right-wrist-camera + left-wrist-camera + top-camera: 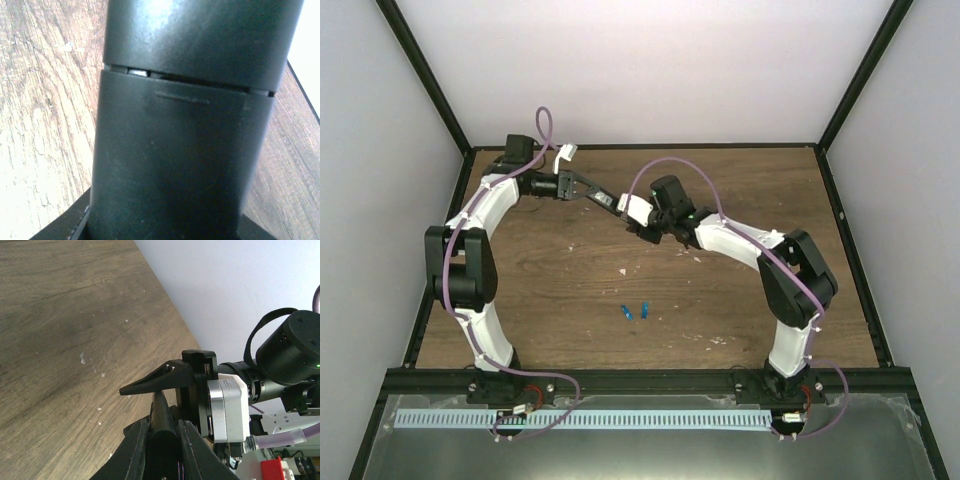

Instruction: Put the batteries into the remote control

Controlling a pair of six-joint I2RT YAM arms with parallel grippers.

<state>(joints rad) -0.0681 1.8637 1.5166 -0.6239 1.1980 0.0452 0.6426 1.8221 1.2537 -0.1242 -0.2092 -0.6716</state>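
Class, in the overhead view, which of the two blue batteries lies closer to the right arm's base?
The right-hand battery. The left-hand battery lies apart beside it, more slanted, on the left arm's side.

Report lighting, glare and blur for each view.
Top external view: even, soft light, sharp; the two tiny bright blue cylindrical batteries read clearly on the brown wooden table. Left wrist view: wood grain crisp, the left gripper dark and soft. Right wrist view: the slim black bar-shaped remote control fills the frame, blurred, with glare along its top.
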